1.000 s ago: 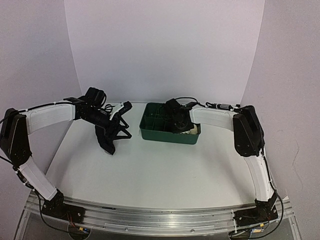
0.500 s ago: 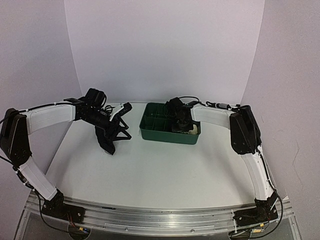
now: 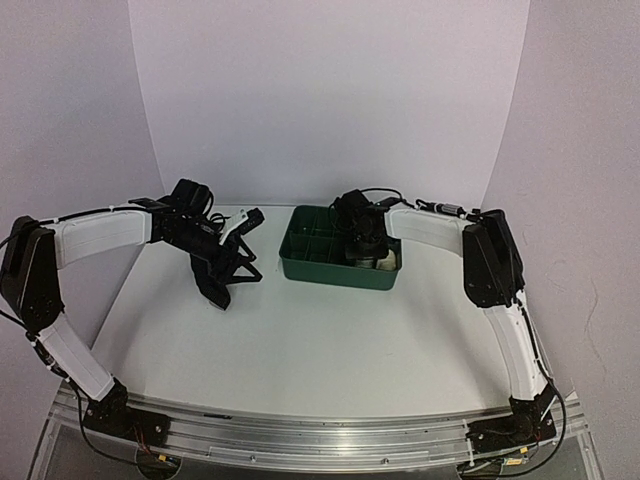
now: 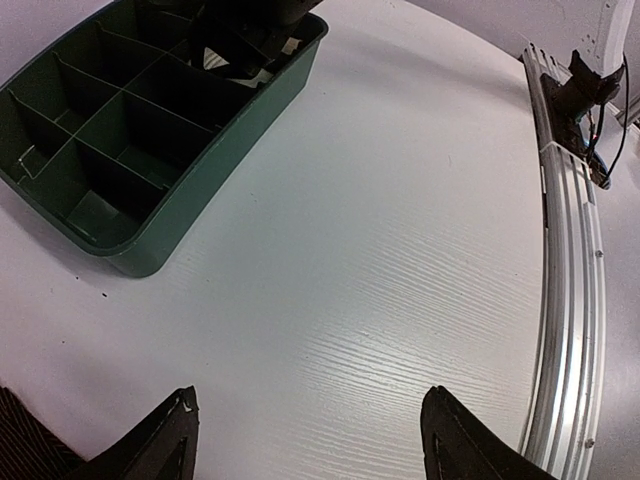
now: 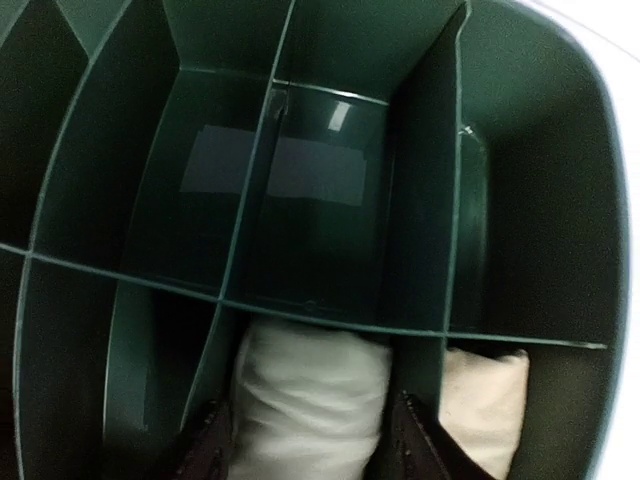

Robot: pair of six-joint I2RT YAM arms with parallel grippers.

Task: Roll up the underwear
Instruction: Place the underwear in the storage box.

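1. A white table [image 3: 300, 340] stands before a pale wall [image 3: 330, 100], with a green divided tray [image 3: 335, 272] at far centre.
2. The right gripper [image 5: 310, 445] has its jaws parted astride the white rolled underwear [image 5: 310, 390] in a near-right compartment. The cream underwear [image 5: 490, 400] is in the next compartment to the right.
3. The left gripper [image 4: 310, 450] is at the left over bare table, jaws wide apart and empty. The black underwear [image 4: 25, 440] is just beside one finger.

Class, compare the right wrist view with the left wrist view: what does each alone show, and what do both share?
Right wrist only: a close view of a white roll and a cream roll in neighbouring compartments. Left wrist only: the open left gripper, a dark cloth at the corner, the table top, the base rail. Both: the green tray with the right gripper inside.
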